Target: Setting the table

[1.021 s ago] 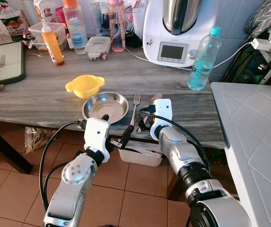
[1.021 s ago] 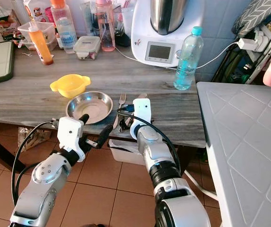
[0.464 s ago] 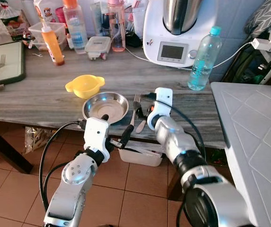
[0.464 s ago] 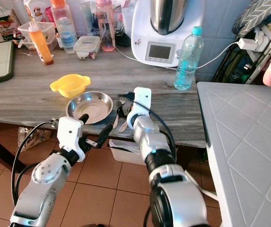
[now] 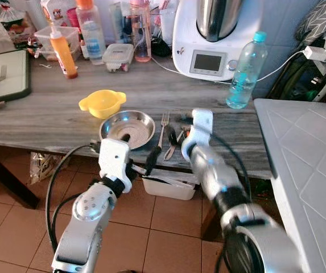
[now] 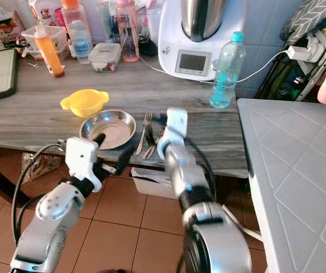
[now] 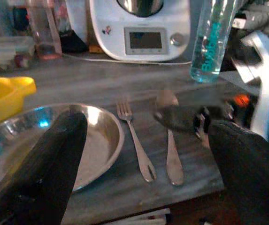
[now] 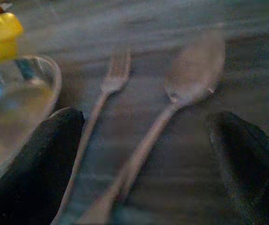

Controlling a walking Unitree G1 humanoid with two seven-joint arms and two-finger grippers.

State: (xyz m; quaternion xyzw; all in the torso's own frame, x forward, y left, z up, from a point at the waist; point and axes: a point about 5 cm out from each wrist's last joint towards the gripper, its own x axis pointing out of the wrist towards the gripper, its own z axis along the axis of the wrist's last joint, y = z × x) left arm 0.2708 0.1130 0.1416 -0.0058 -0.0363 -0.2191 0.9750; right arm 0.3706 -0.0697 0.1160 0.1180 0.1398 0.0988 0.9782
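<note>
The left end effector (image 5: 140, 152) hangs wide open and empty off the worktop's (image 5: 49, 114) near edge, the steel plate (image 5: 127, 127) at its 12 o'clock. Right of the plate lie fork (image 5: 163, 128) and spoon (image 7: 168, 140), handles toward the robot. The right end effector (image 8: 139, 154), nearer, straddles them, open and empty.

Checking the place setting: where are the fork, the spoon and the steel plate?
silver metal fork (image 7: 133, 136), left wrist view, mid-handle.
silver metal spoon (image 7: 167, 100), left wrist view, on its bowl.
round stainless steel plate (image 6: 109, 128), right eye view, plate's centre.
</note>
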